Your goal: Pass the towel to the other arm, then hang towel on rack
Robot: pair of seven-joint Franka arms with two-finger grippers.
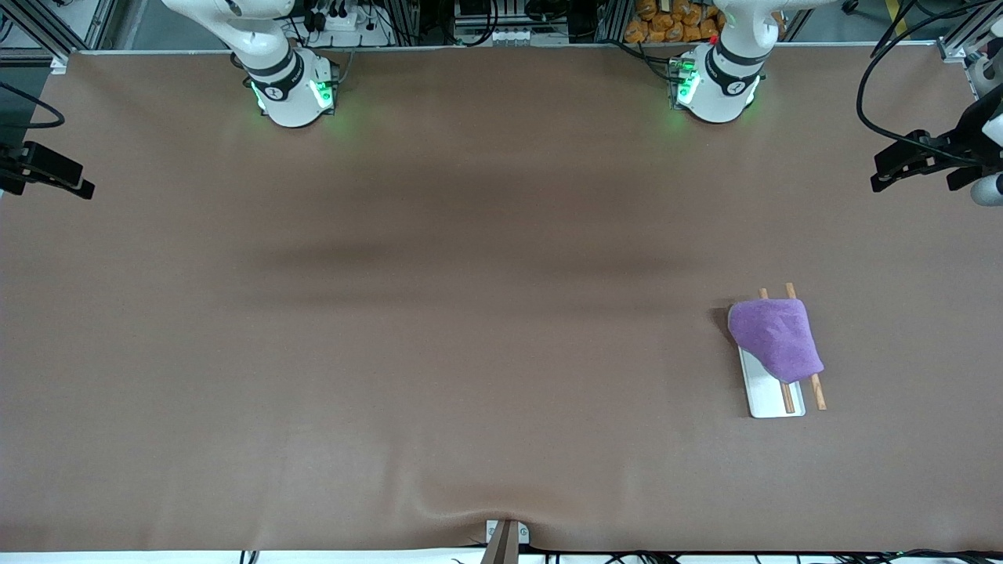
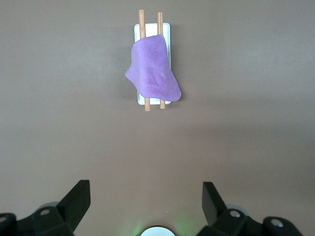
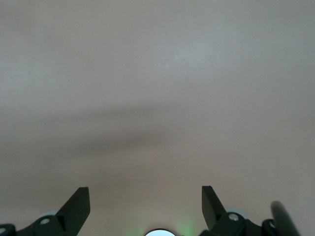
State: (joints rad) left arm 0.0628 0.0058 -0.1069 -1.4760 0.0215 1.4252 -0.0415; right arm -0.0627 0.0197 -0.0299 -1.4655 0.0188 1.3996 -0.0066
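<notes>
The purple towel hangs draped over the two brown rods of the rack, which stands on the table toward the left arm's end, nearer the front camera. In the left wrist view the towel covers most of the rods, and the rack's white base shows beside it. My left gripper is open and empty, high above the table, well apart from the rack. My right gripper is open and empty over bare table. Both hands show in the front view, at its side edges; both are held high.
The brown table cover spreads across the whole view. My black grippers hang at both table ends. A small clamp sits at the table's front edge.
</notes>
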